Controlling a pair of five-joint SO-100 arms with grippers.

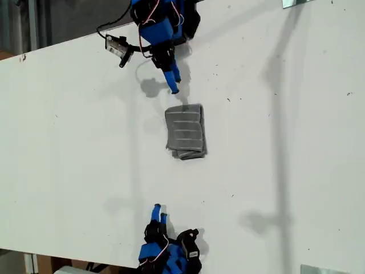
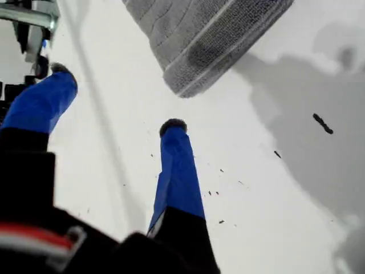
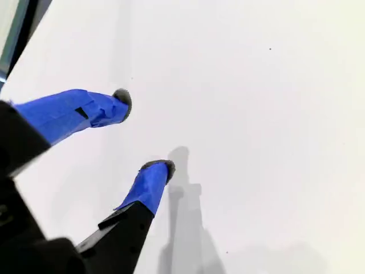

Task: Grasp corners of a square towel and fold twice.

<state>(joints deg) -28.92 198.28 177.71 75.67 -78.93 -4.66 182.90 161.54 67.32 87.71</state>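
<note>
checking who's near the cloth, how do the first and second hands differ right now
My first hand hovers close to the folded towel; my second hand faces only bare table. The first is at the exterior view's top, the second at its bottom. Both are open and empty.

1. One towel: a single grey striped cloth, folded into a small stacked rectangle, lying near the middle of the table in the exterior view.
2. One white table, the only work surface.
3. Two robot arms in the exterior view, one at the top edge and one at the bottom edge.
4. Two blue grippers: my first gripper, whose wrist view shows the towel's folded corner just ahead, and my second gripper, over bare table.
5. Two fingers on each gripper, four in all, each pair spread apart with nothing between.
</note>
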